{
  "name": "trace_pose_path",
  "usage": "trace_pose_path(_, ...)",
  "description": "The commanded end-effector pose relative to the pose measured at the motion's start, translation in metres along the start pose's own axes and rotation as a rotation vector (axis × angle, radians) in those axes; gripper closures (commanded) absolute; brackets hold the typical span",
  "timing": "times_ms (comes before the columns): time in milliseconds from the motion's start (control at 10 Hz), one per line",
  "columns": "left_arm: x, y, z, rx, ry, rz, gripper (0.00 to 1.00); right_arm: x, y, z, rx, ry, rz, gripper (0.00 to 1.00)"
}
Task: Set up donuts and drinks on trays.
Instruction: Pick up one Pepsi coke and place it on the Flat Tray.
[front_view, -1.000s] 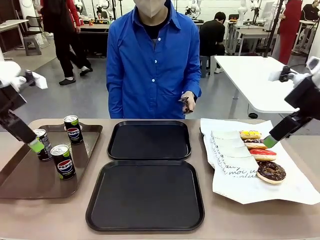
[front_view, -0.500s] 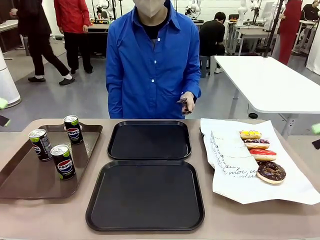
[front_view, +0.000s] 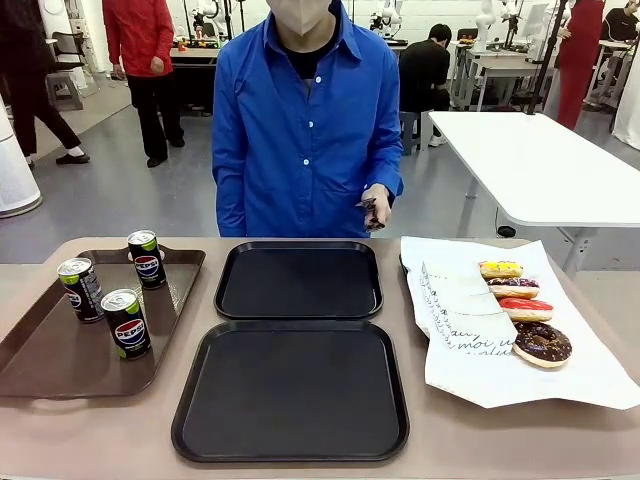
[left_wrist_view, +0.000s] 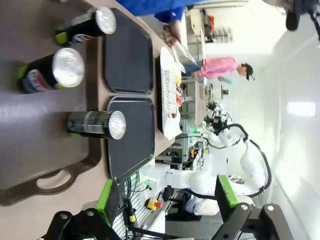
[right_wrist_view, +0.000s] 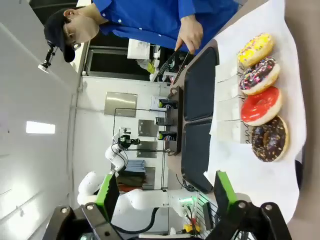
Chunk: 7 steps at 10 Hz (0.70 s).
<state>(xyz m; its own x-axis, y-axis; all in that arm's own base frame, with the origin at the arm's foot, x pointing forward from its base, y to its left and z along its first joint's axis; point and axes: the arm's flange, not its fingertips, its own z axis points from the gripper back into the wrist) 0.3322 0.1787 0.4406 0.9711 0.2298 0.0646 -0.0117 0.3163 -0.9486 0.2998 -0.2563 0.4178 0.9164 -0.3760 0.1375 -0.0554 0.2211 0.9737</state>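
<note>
The person (front_view: 305, 130) wears a bright blue shirt (front_view: 290, 170) with long sleeves (front_view: 228, 150). Its spread collar (front_view: 345, 40) is open over a dark top (front_view: 305, 55), small white buttons (front_view: 314, 124) run down the front, and there is a pale mask (front_view: 300, 12). The left gripper (left_wrist_view: 165, 195) has two black fingers (left_wrist_view: 95, 223) built of angular links, with pale round pins (left_wrist_view: 62, 216) at the joints and flat bright green pads (left_wrist_view: 107, 199) at the tips. The right gripper (right_wrist_view: 165, 191) matches it: black links, round pins, green tip pads (right_wrist_view: 223, 192).
</note>
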Motion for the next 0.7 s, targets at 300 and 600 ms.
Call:
trace_pose_path(300,-0.006,0.023,0.038,0.034,-0.106,0.055,0.00,-0.007,-0.005,0.037,-0.034,0.004,0.035,0.00)
trace_pose_path(600,-0.008,0.025,0.036,0.020,-0.093,0.074,0.00,-0.008,-0.002,0.035,-0.024,-0.015,0.014,0.00)
